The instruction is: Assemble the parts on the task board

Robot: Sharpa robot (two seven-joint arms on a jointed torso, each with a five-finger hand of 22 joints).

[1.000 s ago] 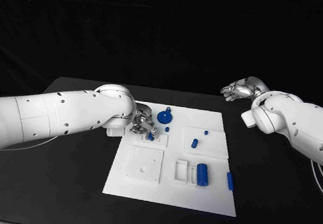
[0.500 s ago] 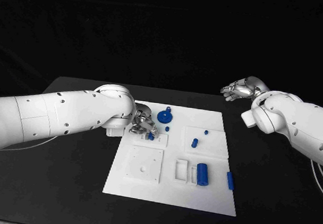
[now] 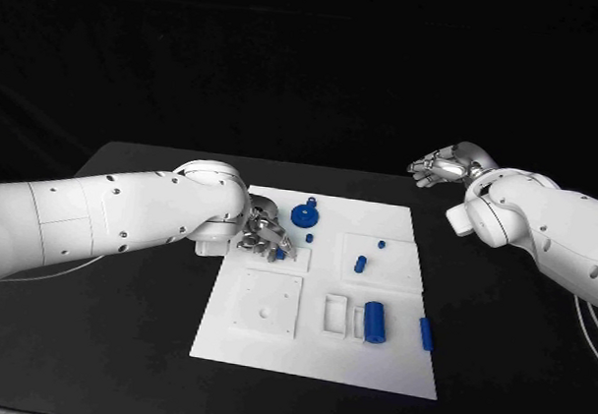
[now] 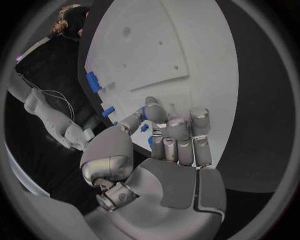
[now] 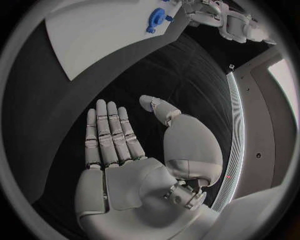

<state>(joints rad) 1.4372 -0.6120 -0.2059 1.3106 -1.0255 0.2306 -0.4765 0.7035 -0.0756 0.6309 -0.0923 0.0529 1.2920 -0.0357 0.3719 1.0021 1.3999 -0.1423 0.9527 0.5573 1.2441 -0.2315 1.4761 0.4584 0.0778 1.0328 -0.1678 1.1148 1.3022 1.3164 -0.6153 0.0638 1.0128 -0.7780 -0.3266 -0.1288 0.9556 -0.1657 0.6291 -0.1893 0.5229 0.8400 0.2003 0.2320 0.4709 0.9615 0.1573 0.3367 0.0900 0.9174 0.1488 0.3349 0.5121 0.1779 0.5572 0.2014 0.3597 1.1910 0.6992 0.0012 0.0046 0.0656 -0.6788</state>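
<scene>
The white task board lies mid-table. My left hand hovers over its far left corner, fingers curled, just above a small blue part at a small square recess. In the left wrist view the left hand is over that small blue part, not holding it. My right hand is raised beyond the board's far right corner. The right wrist view shows the right hand flat, fingers apart, holding nothing.
On the board lie a round blue knob, two tiny blue studs, a blue peg, a blue cylinder beside a white slot, and a blue bar at the right edge. Black table surrounds the board.
My left hand has shifted slightly over the board's far left recess, still not holding the small blue part. The right arm has not moved.
</scene>
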